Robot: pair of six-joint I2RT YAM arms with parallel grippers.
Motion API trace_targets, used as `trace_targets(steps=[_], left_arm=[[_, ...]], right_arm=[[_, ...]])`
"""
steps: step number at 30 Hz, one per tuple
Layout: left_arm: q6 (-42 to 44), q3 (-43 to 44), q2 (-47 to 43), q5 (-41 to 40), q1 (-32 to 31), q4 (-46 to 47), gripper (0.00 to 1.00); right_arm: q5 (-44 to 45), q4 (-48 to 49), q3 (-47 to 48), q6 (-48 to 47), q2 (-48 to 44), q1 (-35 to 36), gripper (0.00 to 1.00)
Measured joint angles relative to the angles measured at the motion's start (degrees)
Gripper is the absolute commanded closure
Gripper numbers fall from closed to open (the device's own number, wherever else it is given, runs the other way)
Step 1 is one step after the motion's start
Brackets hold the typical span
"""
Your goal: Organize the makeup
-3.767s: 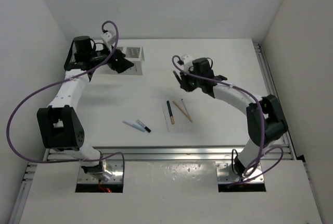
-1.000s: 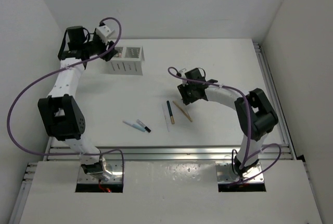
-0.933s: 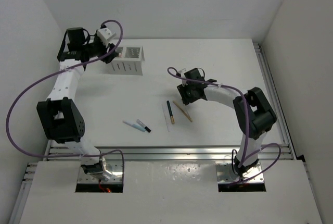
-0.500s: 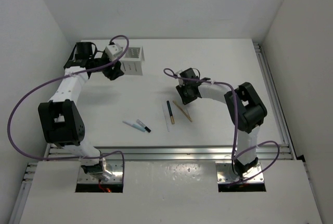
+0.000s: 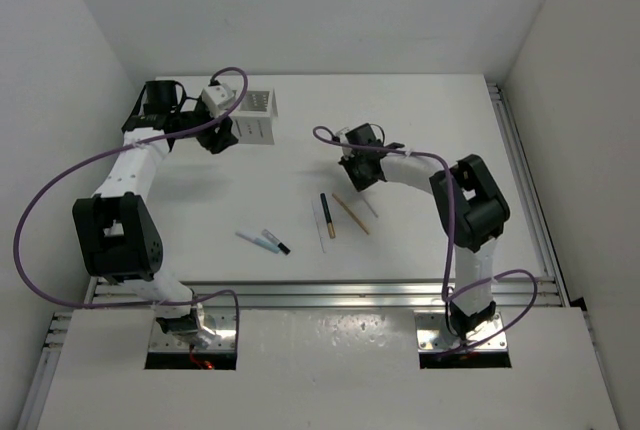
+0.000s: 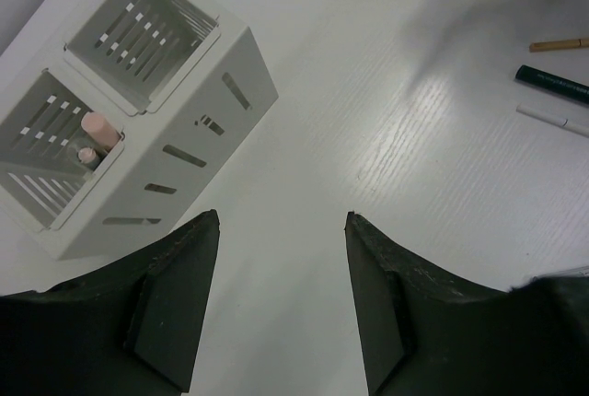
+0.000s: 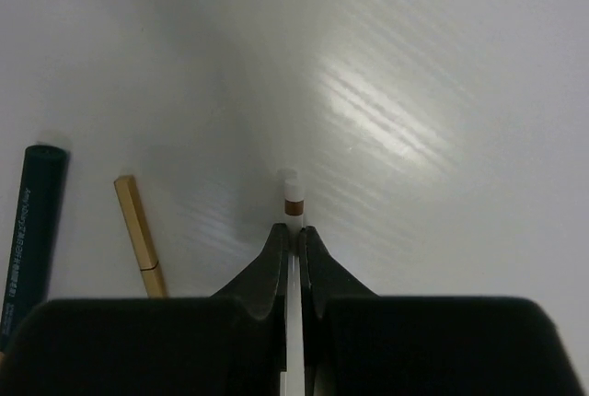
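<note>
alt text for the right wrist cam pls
The right gripper is shut on a thin white stick with a brown band near its tip, above a white table. A tan stick and a dark green stick lie at picture left.

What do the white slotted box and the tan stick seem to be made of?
The white slotted box looks like thin painted metal or plastic: crisp cut slots, matte surface. The tan stick looks like plastic with a dull gold finish and square edges, but this is uncertain.
</note>
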Motion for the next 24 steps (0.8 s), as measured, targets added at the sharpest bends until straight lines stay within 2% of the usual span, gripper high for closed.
trace_targets(steps=[5, 8, 10, 17, 19, 24], left_arm=[[-0.1, 0.0, 0.0, 0.0, 0.0, 0.0, 0.37], [-0.2, 0.0, 0.0, -0.3, 0.0, 0.0, 0.37], [-0.2, -0.3, -0.1, -0.6, 0.0, 0.0, 0.37], [-0.2, -3.1, -1.5, -1.5, 0.5, 0.0, 0.37], [0.1, -3.5, -1.8, -1.4, 0.7, 0.0, 0.37], [0.2, -3.5, -1.8, -1.0, 0.8, 0.2, 0.36]], right_arm=[[-3.4, 5.7, 3.6, -3.4, -0.1, -1.4, 1.00], [-6.9, 19.3, 5.0, -2.8, -0.3, -1.7, 1.00], [-8.9, 31.6, 7.3, -0.8, 0.6, -1.7, 1.00], [-10.2, 57.5, 36.9, 9.4, 17.7, -0.3, 1.00], [-10.4, 60.2, 42.8, 11.3, 21.9, 0.5, 1.00], [-11.1, 59.6, 55.0, 14.1, 30.6, 3.0, 1.00]])
